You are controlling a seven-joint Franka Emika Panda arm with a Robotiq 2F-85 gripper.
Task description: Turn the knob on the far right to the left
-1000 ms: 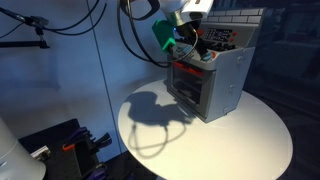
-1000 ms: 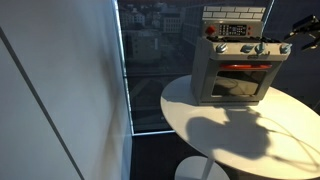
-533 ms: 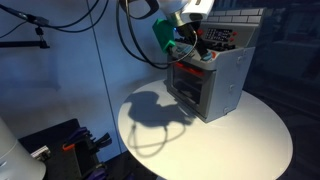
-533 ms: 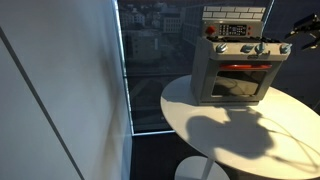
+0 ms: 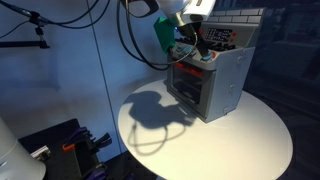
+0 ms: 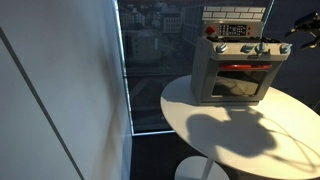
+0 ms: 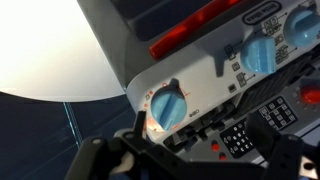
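The arm has moved slightly: tool hangs by the knob on the toy stove, gripper open.

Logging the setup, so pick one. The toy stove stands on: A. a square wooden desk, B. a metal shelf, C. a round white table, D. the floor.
C: in both exterior views the grey toy stove rests on top of the round white table.

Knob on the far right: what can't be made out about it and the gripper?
- The knob: too small in an exterior view to tell contact with the gripper.
- In an exterior view the gripper covers the knob.
- Wrist view: fingers dark, blurred, cut by bottom edge.
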